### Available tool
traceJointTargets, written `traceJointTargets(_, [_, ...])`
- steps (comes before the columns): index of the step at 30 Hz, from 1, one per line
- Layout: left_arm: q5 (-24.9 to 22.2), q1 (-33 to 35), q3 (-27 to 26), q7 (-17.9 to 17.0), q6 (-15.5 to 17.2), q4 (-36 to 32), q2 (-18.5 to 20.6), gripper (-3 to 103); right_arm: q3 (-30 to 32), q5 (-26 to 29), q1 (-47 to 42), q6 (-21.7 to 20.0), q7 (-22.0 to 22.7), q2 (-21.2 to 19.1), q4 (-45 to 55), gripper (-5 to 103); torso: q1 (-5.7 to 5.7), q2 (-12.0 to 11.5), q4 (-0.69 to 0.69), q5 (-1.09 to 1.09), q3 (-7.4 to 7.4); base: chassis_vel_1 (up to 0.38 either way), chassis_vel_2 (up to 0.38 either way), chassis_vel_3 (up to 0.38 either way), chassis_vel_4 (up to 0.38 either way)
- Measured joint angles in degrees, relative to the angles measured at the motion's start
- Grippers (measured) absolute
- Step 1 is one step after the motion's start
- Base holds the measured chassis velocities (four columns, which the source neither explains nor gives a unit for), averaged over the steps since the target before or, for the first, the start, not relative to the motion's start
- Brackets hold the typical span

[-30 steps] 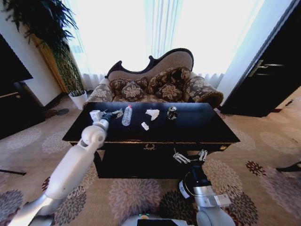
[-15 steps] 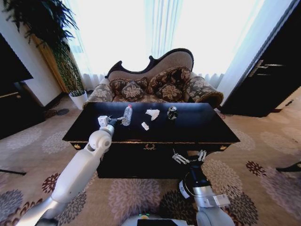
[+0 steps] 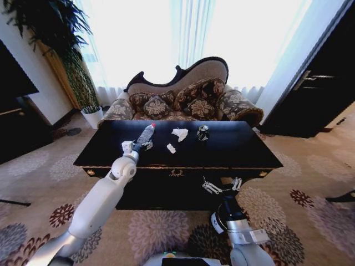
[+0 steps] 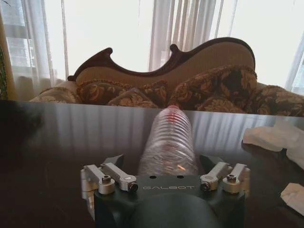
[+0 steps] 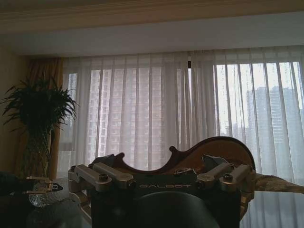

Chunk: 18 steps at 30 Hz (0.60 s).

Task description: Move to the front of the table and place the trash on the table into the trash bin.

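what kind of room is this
Probably a hotel suite or a formal living room: an ornate carved sofa with patterned cushions, sheer floor-length curtains, floral carpet and a glossy black table.

Bottle, paper scraps, seemingly a can, left-to-right on table.

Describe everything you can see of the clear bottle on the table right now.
The bottle is small, clear ribbed plastic with a red cap, and looks empty. It lies on its side on the glossy black table, cap toward the sofa, base toward the robot. The left gripper is open with the bottle's base between its fingers; actual contact cannot be judged. White paper scraps lie apart from it, toward the can.
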Motion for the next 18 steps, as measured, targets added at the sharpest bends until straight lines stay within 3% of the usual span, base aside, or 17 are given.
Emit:
traceJointTargets(4, [0.2,0.5,-0.3,0.8,-0.9,-0.3,0.1,69,0.0,0.0,0.1,0.0,0.0,0.0,-0.1,100,0.00,0.0,0.00,0.00,0.00,0.000,0.000,0.000,0.000])
traceJointTargets(8, [0.2,1.2,-0.9,1.2,-1.4,-1.1,0.4,64,-0.1,0.0,0.1,0.0,0.0,0.0,-0.1,100,0.00,0.0,0.00,0.00,0.00,0.000,0.000,0.000,0.000])
traceJointTargets(11, [0.4,2.9,-2.0,1.8,-2.1,-2.7,1.0,48,-0.5,0.0,-0.1,0.0,0.0,0.1,-0.1,100,0.00,0.0,0.00,0.00,0.00,0.000,0.000,0.000,0.000])
traceJointTargets(14, [0.8,4.7,-3.5,2.4,-2.9,-4.5,1.5,42,-0.7,0.2,-0.4,-0.1,0.0,0.0,0.1,100,0.00,0.0,0.00,-0.01,0.00,0.000,0.000,0.000,0.000])
traceJointTargets(18, [4.1,10.2,-8.1,6.1,-6.5,-10.2,2.2,34,-0.9,3.8,-0.1,-0.5,-1.1,-0.8,0.5,100,0.00,0.0,0.00,0.00,0.00,0.000,0.000,0.000,0.000])
